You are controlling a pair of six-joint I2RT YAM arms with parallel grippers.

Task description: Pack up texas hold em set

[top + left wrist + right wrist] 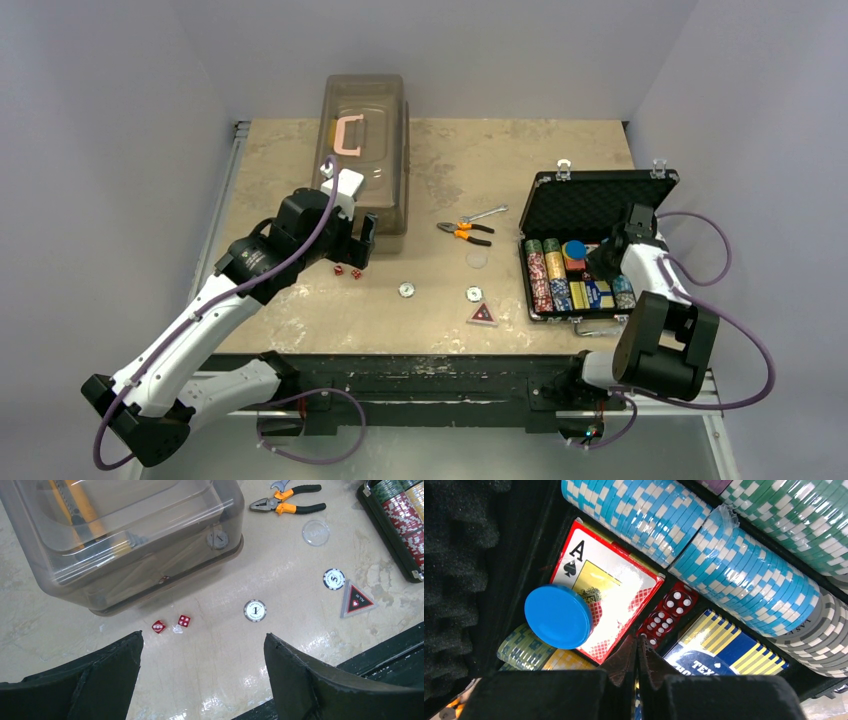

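Here, a beige marbled desk (450,160) is enclosed by pale grey walls (100,150); the left pincer (202,636) is spread, the right pincer (638,647) clenched.

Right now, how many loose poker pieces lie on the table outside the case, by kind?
Red dice: 2
Printed buttons: 2
Clear disc: 1
Triangle token: 1
Total: 6
A clear bit beside the dice is too small to identify, so it is not counted.
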